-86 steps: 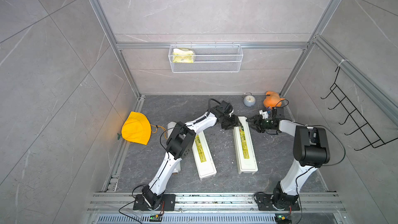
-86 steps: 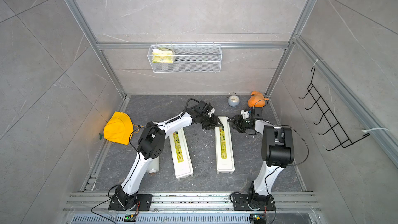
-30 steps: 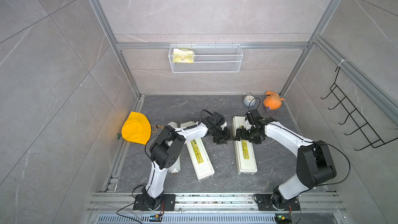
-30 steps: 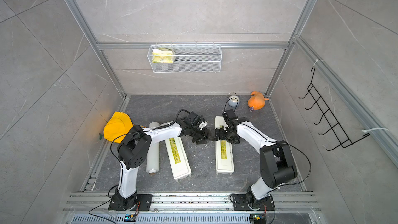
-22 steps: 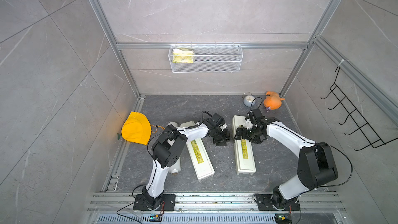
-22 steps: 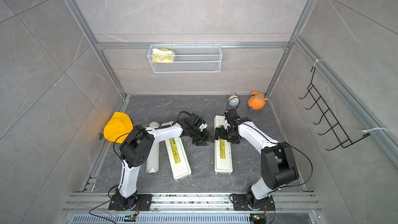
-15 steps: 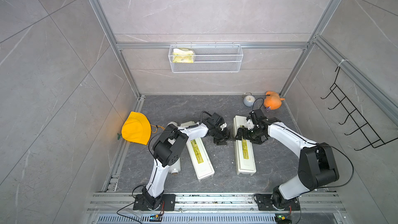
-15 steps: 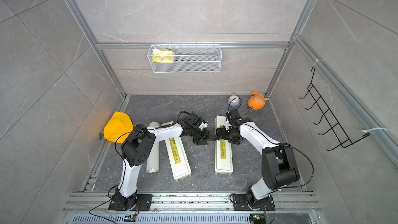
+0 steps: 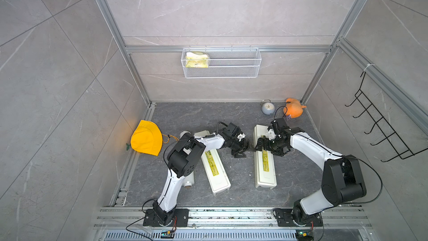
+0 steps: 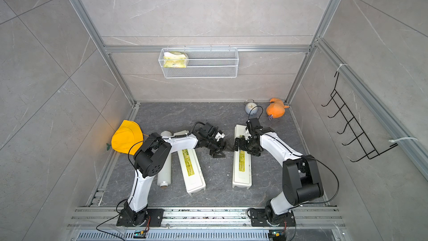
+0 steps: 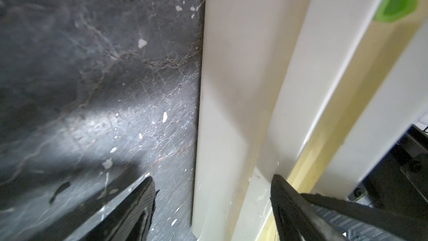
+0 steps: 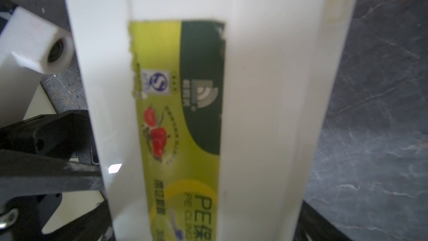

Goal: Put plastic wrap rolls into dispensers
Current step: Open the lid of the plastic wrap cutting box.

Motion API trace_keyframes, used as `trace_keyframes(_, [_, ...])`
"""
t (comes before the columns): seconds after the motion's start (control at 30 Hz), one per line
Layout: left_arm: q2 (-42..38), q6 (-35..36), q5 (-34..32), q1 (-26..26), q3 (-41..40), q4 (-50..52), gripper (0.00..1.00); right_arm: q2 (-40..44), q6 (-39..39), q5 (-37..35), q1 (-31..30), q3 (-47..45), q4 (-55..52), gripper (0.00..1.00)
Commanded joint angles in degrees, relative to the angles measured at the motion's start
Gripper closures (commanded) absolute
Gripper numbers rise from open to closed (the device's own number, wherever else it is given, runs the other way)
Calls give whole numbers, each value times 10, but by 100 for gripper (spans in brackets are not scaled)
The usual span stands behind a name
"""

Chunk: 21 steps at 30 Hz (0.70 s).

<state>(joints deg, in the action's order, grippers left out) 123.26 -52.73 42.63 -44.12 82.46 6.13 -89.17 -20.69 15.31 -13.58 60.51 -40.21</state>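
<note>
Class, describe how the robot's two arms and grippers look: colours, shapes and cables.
The left arm and right arm have smooth white link shells joined by bulky black rounded joint housings. Thin black cables loop loosely beside them. The left gripper and right gripper are black, with flat tapered fingers; a small white block sits by the left one.

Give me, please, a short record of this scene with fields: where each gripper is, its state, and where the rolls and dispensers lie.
left gripper: open, holding nothing, at the long side of the right dispenser
right gripper: open wide, straddling the right dispenser
right dispenser: flat on the floor, label up
left dispenser: flat on the floor, label up, no gripper on it
plastic wrap roll: one visible, lying beside the left dispenser, partly hidden by the left arm
second roll: not visible
other things: yellow cap, clock, orange toy, wire basket
</note>
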Motion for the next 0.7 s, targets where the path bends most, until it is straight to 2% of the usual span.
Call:
trace_keyframes(0.0, [-16,-10,86,-44,17,-118,20,21,17,125,-22,-1,66,0])
trace_keyframes(0.3, [-65,-4,73,-33,-64,-107,23,30,6,163,-3,-14,92,8])
trace_keyframes(0.47, [-100,-2,73,-27,-123,-122,23,27,10,180,3,-13,97,9])
trace_keyframes(0.67, [-97,4,75,-28,-135,-122,22,20,10,185,5,-11,99,9])
